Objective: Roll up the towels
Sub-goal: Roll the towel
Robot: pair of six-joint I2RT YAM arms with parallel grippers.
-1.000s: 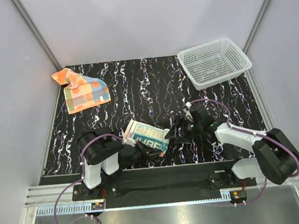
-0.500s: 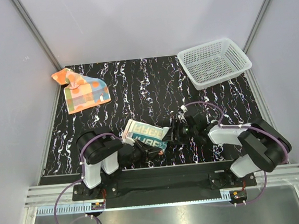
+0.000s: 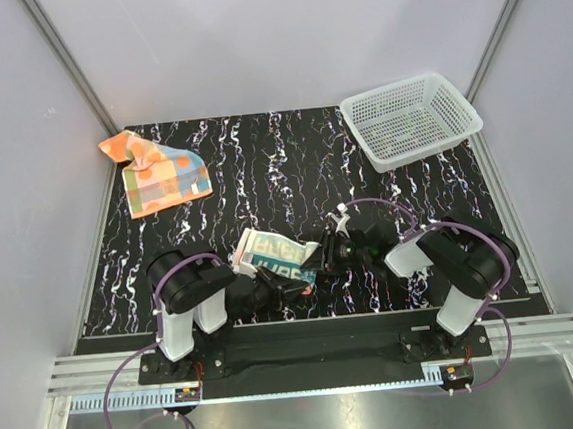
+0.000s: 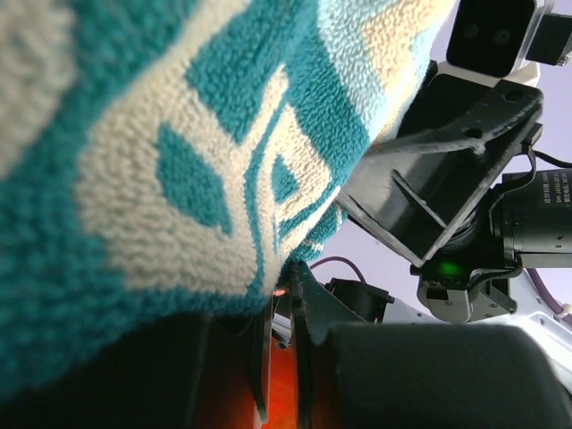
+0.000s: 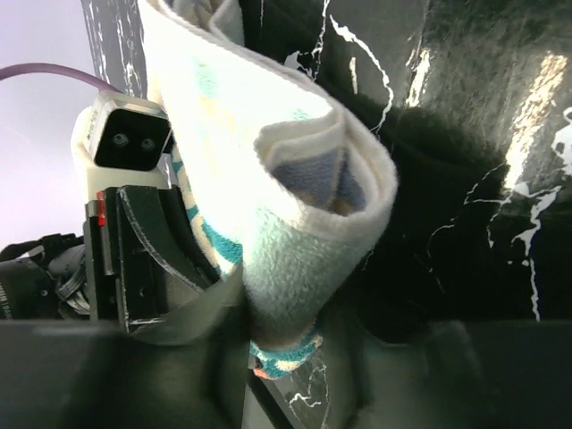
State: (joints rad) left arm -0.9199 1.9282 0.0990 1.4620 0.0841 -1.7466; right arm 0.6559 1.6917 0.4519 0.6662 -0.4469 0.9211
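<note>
Spanning the gap between the two grippers near the front edge of the table [image 3: 292, 164], the cream towel [image 3: 270, 251] is partly rolled into a loose, soft tube. Its terry pile is printed with big teal letters on cream, and the left wrist view is filled with this lettering at close range. In the right wrist view the towel's end is a folded loop with a hollow core, its thick cream hem curling round a bluish inner layer.

The left gripper [image 3: 295, 286] is nearly closed and pinches the towel's near edge between its fingers. The right gripper [image 3: 322, 257] has its fingers half parted on either side of the looped end. They seem to touch the cloth, but they are blurred in the foreground, so whether they truly squeeze it cannot be told.

The orange towel [image 3: 158, 176] lies well apart at the far left corner of the table, crumpled and unrolled, with blue, green and yellow patches and orange dots. A white mesh basket [image 3: 393, 88] sits at the far right corner.

The tabletop is glossy black with white marble-like veins and bright glints of light. Pale grey walls [image 3: 281, 34] enclose it on three sides, joined by slanting aluminium struts [image 3: 67, 58]. A ribbed metal rail [image 3: 80, 378] runs across the front by the arm bases.
</note>
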